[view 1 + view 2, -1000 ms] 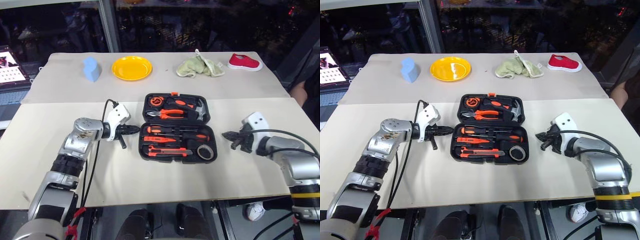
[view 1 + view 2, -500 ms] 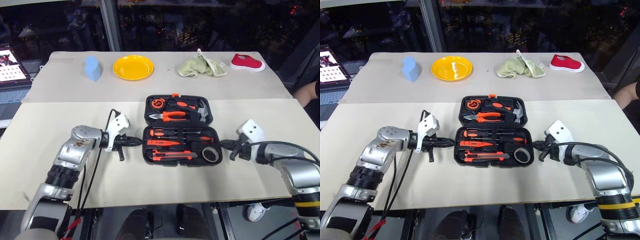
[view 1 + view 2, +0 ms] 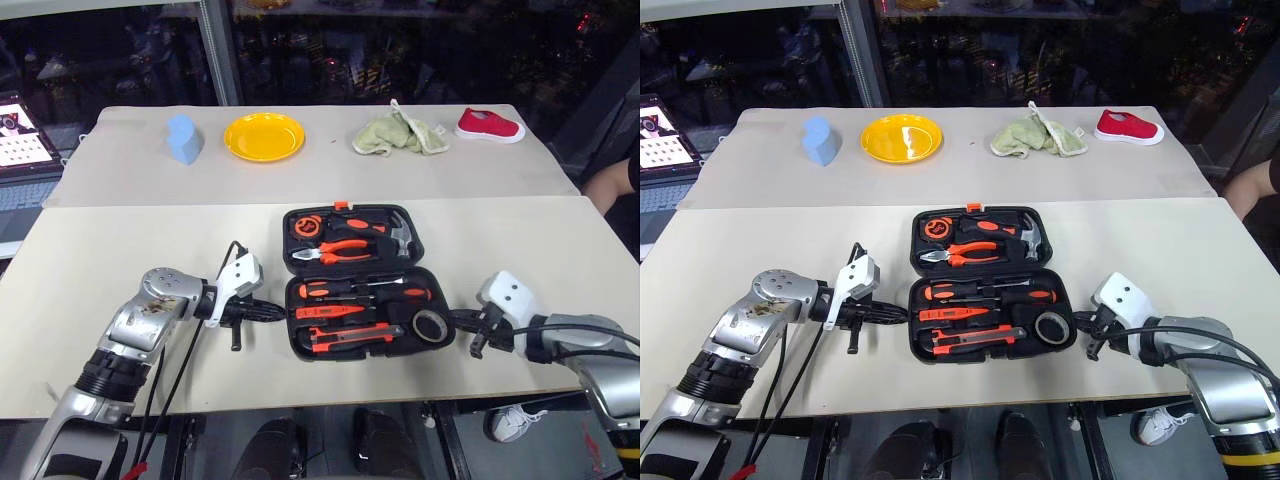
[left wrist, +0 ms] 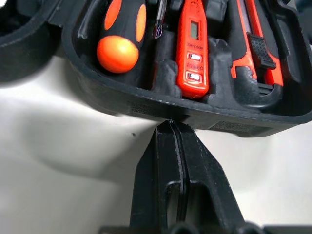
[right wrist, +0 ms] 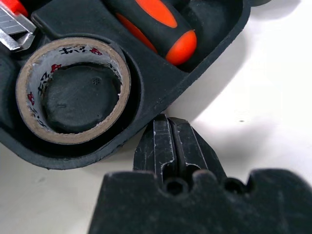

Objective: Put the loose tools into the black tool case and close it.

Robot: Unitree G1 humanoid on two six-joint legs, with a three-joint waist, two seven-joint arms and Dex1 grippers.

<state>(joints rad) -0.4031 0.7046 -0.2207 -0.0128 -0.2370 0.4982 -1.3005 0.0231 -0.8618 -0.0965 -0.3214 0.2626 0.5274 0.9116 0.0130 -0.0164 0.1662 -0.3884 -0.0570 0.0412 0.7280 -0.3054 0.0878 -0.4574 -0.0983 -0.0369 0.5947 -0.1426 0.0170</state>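
The black tool case (image 3: 366,285) is lying open on the table (image 3: 120,250), and it is sitting nearer the table's front edge than a second ago, with both grippers now pressed against its near half. The left gripper (image 4: 171,127), its fingers closed together on nothing, is touching the case's side wall with its tip; just past that tip the slim orange tester screwdriver (image 4: 193,46) and a screwdriver with an orange-capped handle (image 4: 122,36) are resting in their recesses, with the utility knife (image 4: 253,44) beside them. The right gripper (image 5: 168,124), likewise closed and empty, is touching the opposite wall, and the tape roll (image 5: 73,87) is seated just beyond it, next to a second screwdriver handle (image 5: 158,27). Farther off, the lid half with the pliers (image 3: 345,226) and hammer (image 3: 398,232) is lying flat. The two closed grippers seem to be pinching the case between them and dragging it closer. With the loose tools apparently all stowed, only folding the lid down remains.
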